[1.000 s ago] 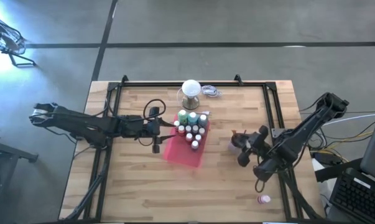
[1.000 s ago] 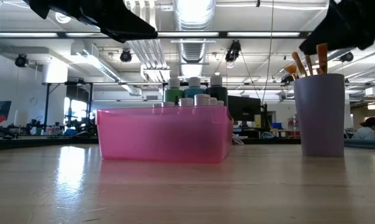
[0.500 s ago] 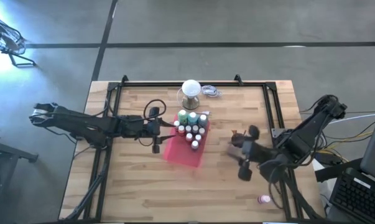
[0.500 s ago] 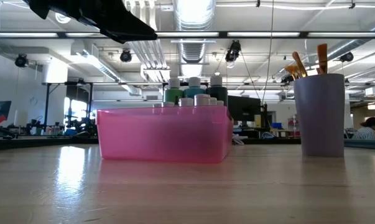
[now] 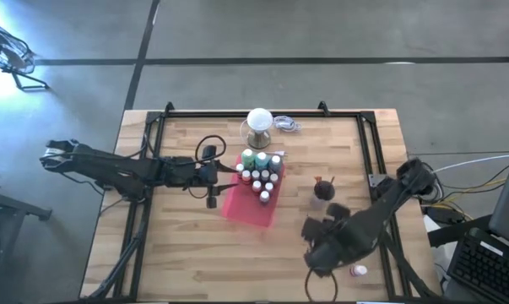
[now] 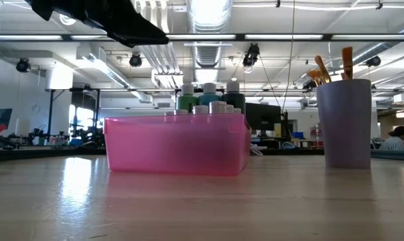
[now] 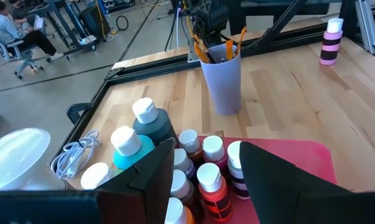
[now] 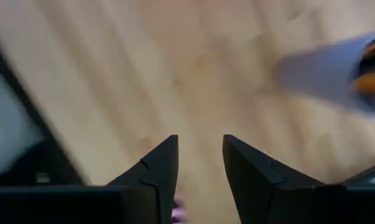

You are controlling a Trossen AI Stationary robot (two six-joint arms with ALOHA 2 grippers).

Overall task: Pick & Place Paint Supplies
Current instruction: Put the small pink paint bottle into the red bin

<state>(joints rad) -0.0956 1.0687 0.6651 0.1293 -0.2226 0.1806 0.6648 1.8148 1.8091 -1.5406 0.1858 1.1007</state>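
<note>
Several white-capped small paint bottles (image 5: 261, 179) and a larger teal bottle (image 7: 130, 149) stand in the pink tray (image 5: 241, 209). Brown-handled brushes (image 7: 206, 51) stick up out of a lilac cup (image 5: 323, 191), which stands on its base on the wood right of the tray. One pink-striped bottle (image 5: 358, 271) stands alone near the table's near right corner. My left gripper (image 7: 206, 177), open, hovers at the tray's left side over the bottles. My right gripper (image 8: 199, 163), open and empty, hangs over bare wood (image 5: 317, 249) between the cup and the lone bottle.
A white ball-topped clear stand (image 5: 259, 125) and a coiled white cord (image 5: 286, 124) sit at the far edge behind the tray. A black frame rail (image 5: 376, 160) runs along the table's edges. Bare wood (image 5: 195, 262) lies near and left of the tray.
My right gripper has drawn away from the cup and swung toward the table's near edge, turning as it went, and has left the low view. The cup and brushes stand as before.
</note>
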